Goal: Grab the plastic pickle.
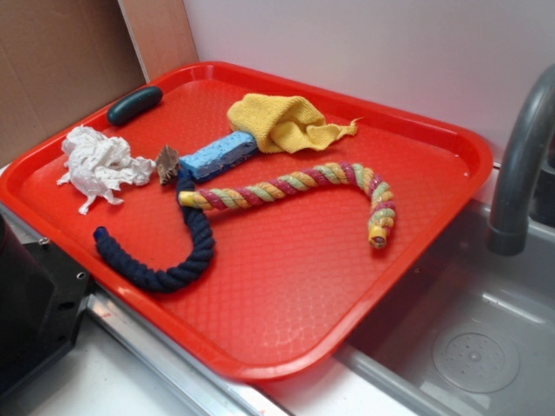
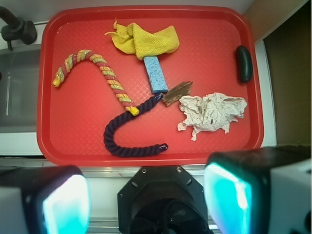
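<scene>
A red tray [image 1: 416, 286] sits on the surface beside a sink, a white wall behind. From my wrist view the fingers [image 2: 146, 200] hang spread wide and empty, high above the tray's near edge. The pickle [image 2: 244, 64] lies alone against the tray's rim, well apart from the paper wad [image 2: 212, 113] and navy rope [image 2: 127, 132]. I judge I'm at the approach step: next I must travel over the pickle, line up across it, and descend.

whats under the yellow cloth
One end of the blue sponge runs under the yellow cloth; that end is covered. The rest of the cloth lies on the red tray. Anything else beneath is hidden.
</scene>
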